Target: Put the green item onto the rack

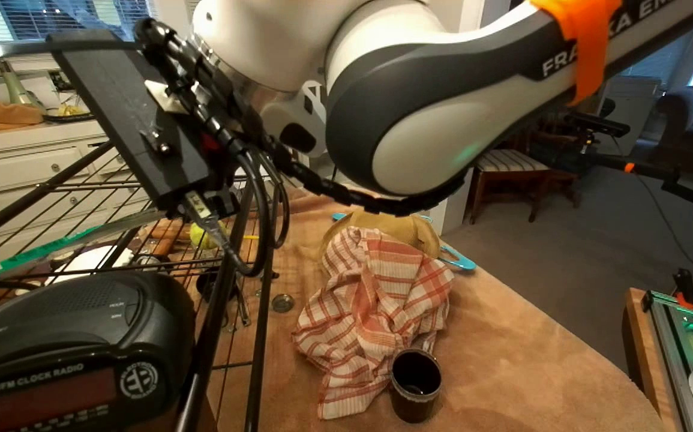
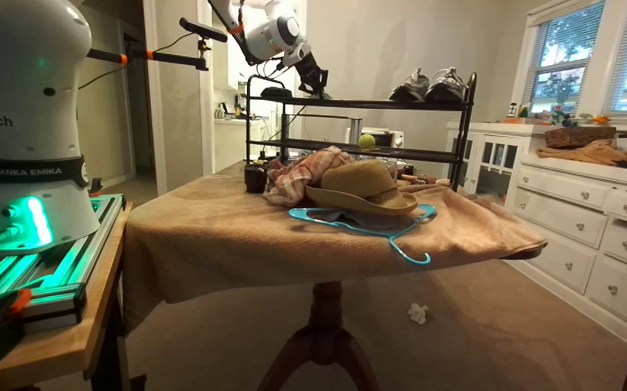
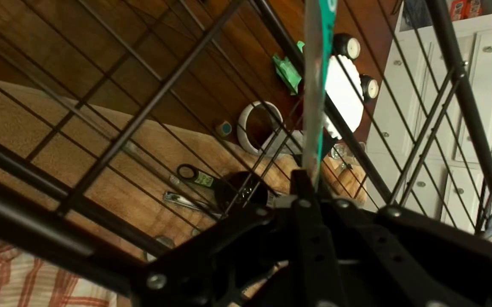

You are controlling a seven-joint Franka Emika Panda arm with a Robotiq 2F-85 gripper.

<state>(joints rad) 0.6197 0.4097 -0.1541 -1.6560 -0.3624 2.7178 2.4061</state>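
Note:
The green item (image 1: 46, 249), a long clear-and-green strip with white markings, stretches over the top tier of the black wire rack (image 1: 209, 333). In the wrist view the strip (image 3: 314, 94) runs from my fingertips out of the top of the picture. My gripper (image 3: 307, 181) is shut on its near end, above the rack bars (image 3: 463, 89). In an exterior view my gripper (image 2: 321, 92) points down just over the rack's top tier (image 2: 367, 101); only a speck of green shows there. I cannot tell whether the strip rests on the bars.
A clock radio (image 1: 82, 348) and a pair of shoes (image 2: 447, 87) stand on the top tier. A yellow-green ball (image 2: 366, 142) is lower. The striped cloth (image 1: 376, 288), black mug (image 1: 415, 384), straw hat (image 2: 354, 182) and blue hanger (image 2: 392, 233) lie on the table.

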